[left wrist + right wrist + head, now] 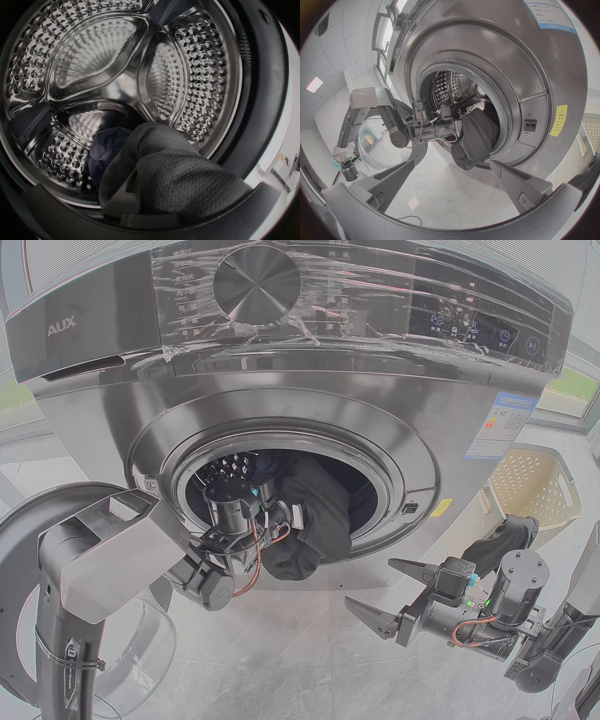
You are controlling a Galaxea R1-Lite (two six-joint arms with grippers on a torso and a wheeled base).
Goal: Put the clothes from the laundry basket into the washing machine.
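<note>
The washing machine (pixel 375 415) stands with its round door swung open to the left. A dark grey mesh garment (pixel 319 515) hangs over the lower rim of the opening, half inside the drum (pixel 103 62) and half outside. My left gripper (pixel 270 485) is at the mouth of the drum, right against this garment (pixel 175 175), which hides its tip. A dark blue garment (pixel 106 150) lies deeper in the drum. My right gripper (pixel 369 582) hovers open and empty above the floor, in front of the machine's lower right, pointing at the opening (pixel 450 164).
The beige perforated laundry basket (pixel 537 484) stands to the right of the machine with a dark cloth (pixel 506 540) draped over its front edge. The open door (pixel 25 565) with its glass bowl (pixel 375 143) is at the left, behind my left arm. Grey floor tiles (pixel 300 652) lie below.
</note>
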